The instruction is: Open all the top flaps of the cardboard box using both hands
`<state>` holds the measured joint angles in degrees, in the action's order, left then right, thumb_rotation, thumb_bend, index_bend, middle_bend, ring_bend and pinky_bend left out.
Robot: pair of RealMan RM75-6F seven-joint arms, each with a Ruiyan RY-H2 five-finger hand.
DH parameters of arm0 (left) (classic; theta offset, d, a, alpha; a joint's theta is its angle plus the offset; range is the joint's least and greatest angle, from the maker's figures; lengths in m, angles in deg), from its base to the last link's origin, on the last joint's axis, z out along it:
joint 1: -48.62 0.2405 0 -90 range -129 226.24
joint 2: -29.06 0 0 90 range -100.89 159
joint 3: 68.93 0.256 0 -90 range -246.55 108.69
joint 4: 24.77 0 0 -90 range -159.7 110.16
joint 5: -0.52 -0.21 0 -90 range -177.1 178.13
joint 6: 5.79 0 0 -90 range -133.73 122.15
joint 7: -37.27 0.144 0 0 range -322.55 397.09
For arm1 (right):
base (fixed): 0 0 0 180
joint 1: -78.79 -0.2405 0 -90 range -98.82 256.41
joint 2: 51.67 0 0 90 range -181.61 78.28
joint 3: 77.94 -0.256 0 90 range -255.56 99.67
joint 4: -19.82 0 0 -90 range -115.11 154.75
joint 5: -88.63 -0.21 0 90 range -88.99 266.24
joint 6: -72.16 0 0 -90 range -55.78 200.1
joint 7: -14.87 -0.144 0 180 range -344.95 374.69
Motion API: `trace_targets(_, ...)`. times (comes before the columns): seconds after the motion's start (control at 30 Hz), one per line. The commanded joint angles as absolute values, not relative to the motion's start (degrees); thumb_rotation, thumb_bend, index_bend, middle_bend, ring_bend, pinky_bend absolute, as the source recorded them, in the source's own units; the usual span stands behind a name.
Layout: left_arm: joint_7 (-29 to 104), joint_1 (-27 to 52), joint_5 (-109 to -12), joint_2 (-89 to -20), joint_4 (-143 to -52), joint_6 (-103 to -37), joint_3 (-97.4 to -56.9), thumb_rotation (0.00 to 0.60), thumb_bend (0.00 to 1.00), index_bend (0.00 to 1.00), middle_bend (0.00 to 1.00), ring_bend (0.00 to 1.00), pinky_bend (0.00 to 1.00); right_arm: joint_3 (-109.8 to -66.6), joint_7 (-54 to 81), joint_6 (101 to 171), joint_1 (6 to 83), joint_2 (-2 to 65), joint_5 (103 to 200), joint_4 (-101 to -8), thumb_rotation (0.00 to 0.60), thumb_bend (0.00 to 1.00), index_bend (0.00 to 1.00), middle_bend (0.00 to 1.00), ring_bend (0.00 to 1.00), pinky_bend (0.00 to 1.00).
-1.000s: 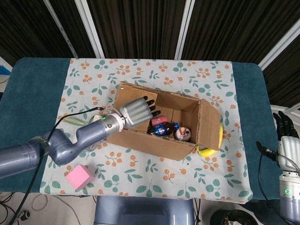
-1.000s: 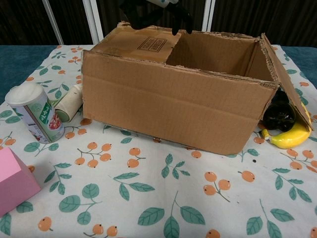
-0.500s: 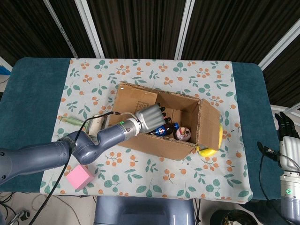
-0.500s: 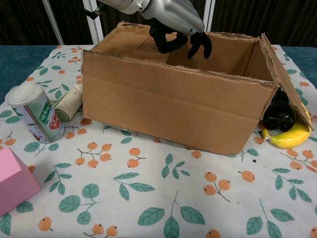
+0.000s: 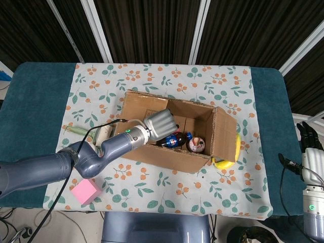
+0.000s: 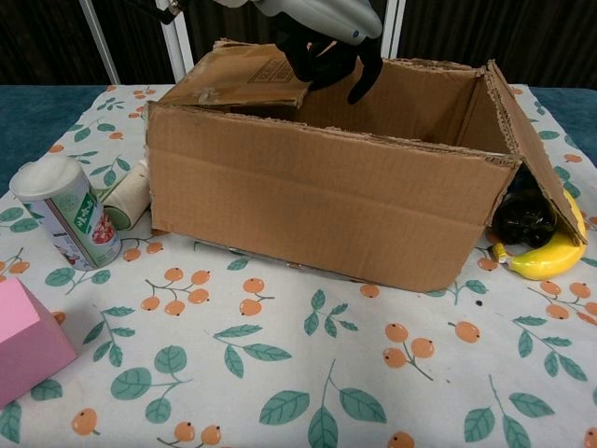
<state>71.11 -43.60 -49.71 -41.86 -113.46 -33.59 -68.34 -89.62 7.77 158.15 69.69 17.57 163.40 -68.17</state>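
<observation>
The cardboard box [image 5: 177,152] [image 6: 326,201] stands mid-table on the patterned cloth. Its left flap [image 5: 144,109] [image 6: 244,78] still lies over the opening, its free edge slightly raised. My left hand [image 5: 161,124] [image 6: 322,33] is at that edge, with its dark fingers [image 6: 317,58] curled around it. The right flap [image 5: 226,134] [image 6: 530,140] hangs open outward. Inside the box I see a bottle [image 5: 174,140] and a small cup [image 5: 197,145]. My right hand [image 5: 310,152] hovers off the table's right edge, fingers spread, holding nothing.
A banana [image 5: 228,163] [image 6: 546,257] and a dark object [image 6: 524,219] lie under the right flap. A can [image 6: 65,215] and a roll [image 6: 131,196] stand left of the box. A pink cube [image 5: 85,191] [image 6: 23,336] sits near the front left.
My left hand has dropped to the left flap's free edge and curled its fingers around it. The flap's edge has risen a little and the box has shifted slightly. The right hand has stayed still.
</observation>
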Motion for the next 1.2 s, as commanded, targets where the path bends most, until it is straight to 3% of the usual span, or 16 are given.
trace_targets(0.03, 70.87, -43.72, -50.07, -40.58, -114.52, -33.71, -67.84, 0.6, 0.99, 0.38, 0.63, 0.41, 0.43, -89.73, 7.71, 158.14, 69.78, 17.63, 163.46, -68.12, 0.6, 0.34, 0.0, 0.0, 0.0, 0.22)
trace_targets(0.43, 70.42, -43.74, -50.6, -35.15, -118.4, -35.24, -67.25, 0.6, 1.0, 0.39, 0.65, 0.42, 0.44, -90.01, 7.5, 157.58, 70.1, 17.73, 163.69, -68.38, 0.6, 0.34, 0.0, 0.0, 0.0, 0.22)
trace_targets(1.2, 69.85, -40.63, -54.3, -17.46, -131.64, -36.34, -66.93, 0.6, 1.0, 0.4, 0.66, 0.43, 0.45, -90.35, 7.48, 156.68, 70.44, 17.8, 163.77, -69.11, 0.6, 0.34, 0.0, 0.0, 0.0, 0.22)
